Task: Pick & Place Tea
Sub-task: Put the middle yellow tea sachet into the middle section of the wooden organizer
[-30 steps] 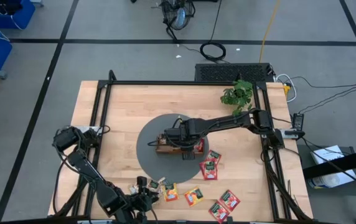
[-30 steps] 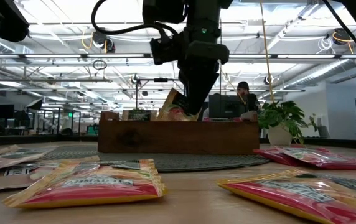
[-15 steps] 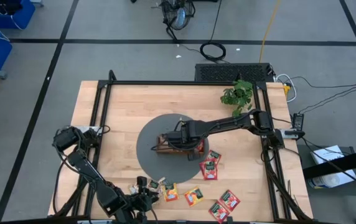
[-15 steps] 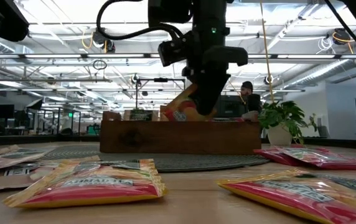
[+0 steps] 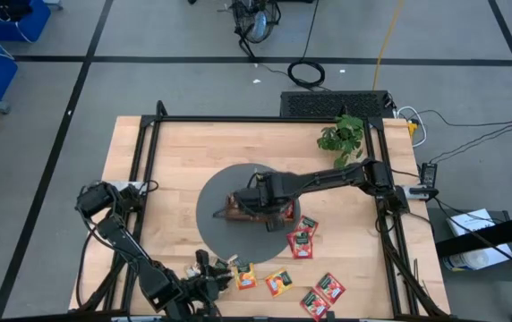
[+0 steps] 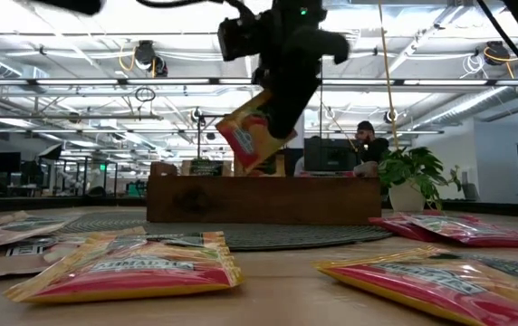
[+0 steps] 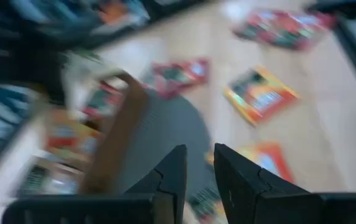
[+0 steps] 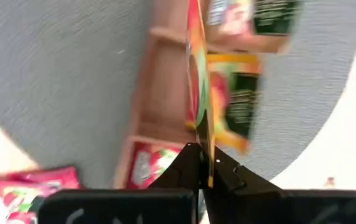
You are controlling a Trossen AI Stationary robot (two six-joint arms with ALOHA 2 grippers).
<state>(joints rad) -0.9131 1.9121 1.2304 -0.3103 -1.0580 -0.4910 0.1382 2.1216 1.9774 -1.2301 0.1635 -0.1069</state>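
My right gripper (image 5: 249, 201) hovers over the long brown wooden tray (image 5: 238, 212) on the grey round mat, shut on an orange-red tea sachet (image 6: 248, 138). Its wrist view shows that sachet edge-on (image 8: 196, 74) above the tray's compartments (image 8: 159, 93), where other sachets lie. More red and orange sachets lie flat on the table (image 5: 301, 241) (image 5: 278, 282) (image 6: 141, 264). My left gripper (image 5: 204, 268) is moving up at the near edge beside those sachets, its fingers (image 7: 173, 177) slightly apart and touching nothing. My right gripper pinches the sachet by its upper edge (image 8: 201, 146) between the two fingers, coming from above and pointing down. The sachet hangs tilted below the fingers, lifted clear above the tray's rim (image 6: 259, 181).
A potted plant (image 5: 341, 134) stands at the far right of the table. The dark frame rails (image 5: 149, 161) run along the table's sides. Loose sachets crowd the near right part (image 5: 328, 288). A person sits in the room beyond (image 6: 360, 145).
My right gripper has risen out of the tray and shifted a little toward the table's left, after closing on the sachet. The sachet, which stood low in the tray a second ago, now hangs clear above its rim.
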